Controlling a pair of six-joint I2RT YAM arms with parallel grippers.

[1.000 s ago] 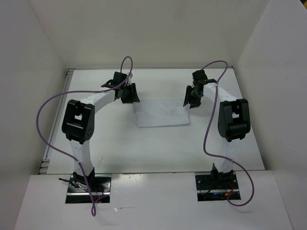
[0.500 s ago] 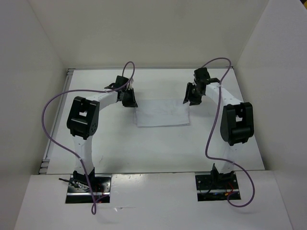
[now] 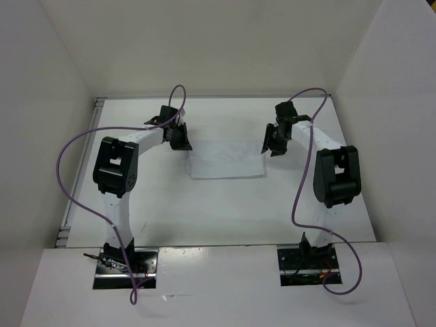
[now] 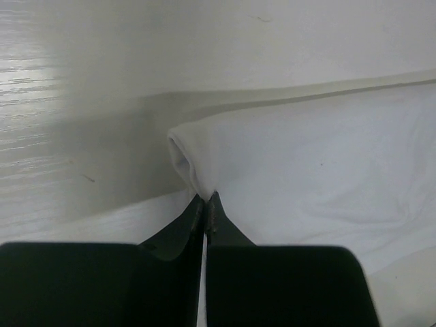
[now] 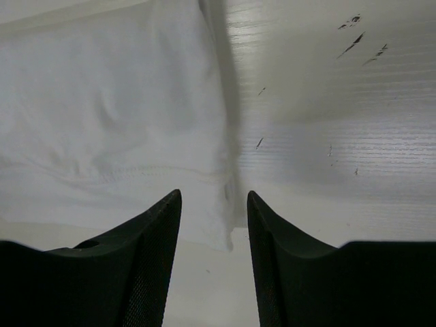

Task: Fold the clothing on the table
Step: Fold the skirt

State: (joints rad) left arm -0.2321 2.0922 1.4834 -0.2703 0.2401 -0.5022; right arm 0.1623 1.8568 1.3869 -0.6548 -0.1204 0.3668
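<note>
The white clothing [image 3: 227, 159] lies as a flat rectangle on the table [image 3: 225, 211], toward the back. My left gripper [image 3: 183, 141] is at its far left corner, shut on a pinched-up fold of the clothing [image 4: 204, 160]; the closed tips [image 4: 206, 199] meet in the cloth. My right gripper [image 3: 272, 144] hovers at the far right corner, open. In the right wrist view the clothing's corner [image 5: 228, 225] lies between the spread fingers [image 5: 163, 211], untouched, with my right gripper [image 5: 214, 197] straddling the hem.
White walls enclose the table on three sides. Purple cables [image 3: 75, 146] loop from both arms above the table. A metal edge strip [image 3: 82, 170] runs along the left side. Small dark marks [image 5: 357, 41] dot the table beside the right corner.
My left gripper has closed from open onto the clothing's far left corner, lifting a small fold. The right gripper shifted slightly at the right corner and stays open.
</note>
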